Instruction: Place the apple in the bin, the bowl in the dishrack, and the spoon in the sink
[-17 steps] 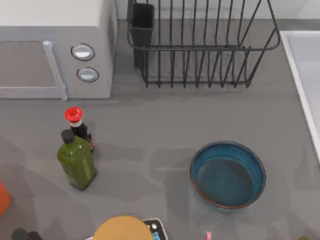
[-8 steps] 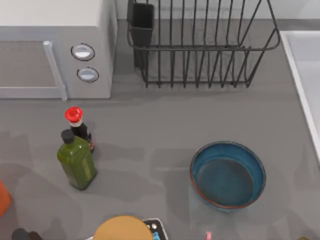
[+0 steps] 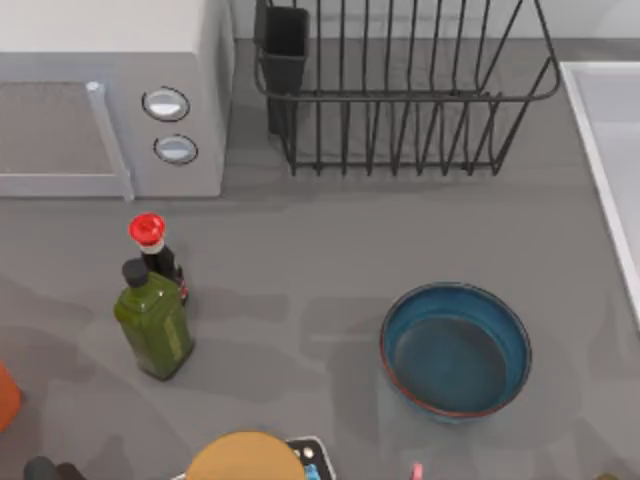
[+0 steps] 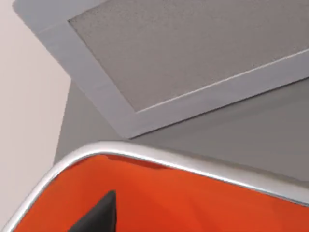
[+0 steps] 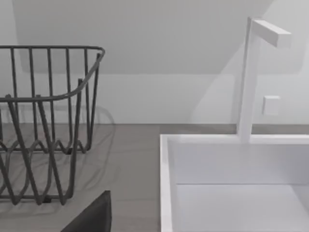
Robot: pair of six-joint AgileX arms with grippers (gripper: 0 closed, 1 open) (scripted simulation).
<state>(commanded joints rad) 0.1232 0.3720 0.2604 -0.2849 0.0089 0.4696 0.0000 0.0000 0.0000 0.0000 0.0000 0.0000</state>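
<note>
The blue bowl (image 3: 455, 350) stands upright and empty on the grey table, right of centre. Behind it, at the back, is the black wire dishrack (image 3: 400, 95), also seen in the right wrist view (image 5: 43, 121). The pale sink (image 3: 610, 130) runs along the right edge, with its white rim (image 5: 166, 179) and tap in the right wrist view. The orange bin (image 3: 6, 398) shows at the left edge, and its silver rim (image 4: 145, 153) sits under my left gripper (image 4: 101, 216). A dark part of my right gripper (image 5: 91, 215) faces the gap between rack and sink. The apple and spoon are out of view.
A grey microwave (image 3: 110, 100) fills the back left. A green bottle (image 3: 152, 322) and a red-capped dark bottle (image 3: 150, 240) stand in front of it. At the front edge are a round yellow-orange object (image 3: 245, 458), a small dark device (image 3: 310, 455) and a pink tip (image 3: 415, 470).
Faint shadows on the left of the table have shifted a little. The bowl, bottles and rack have not moved.
</note>
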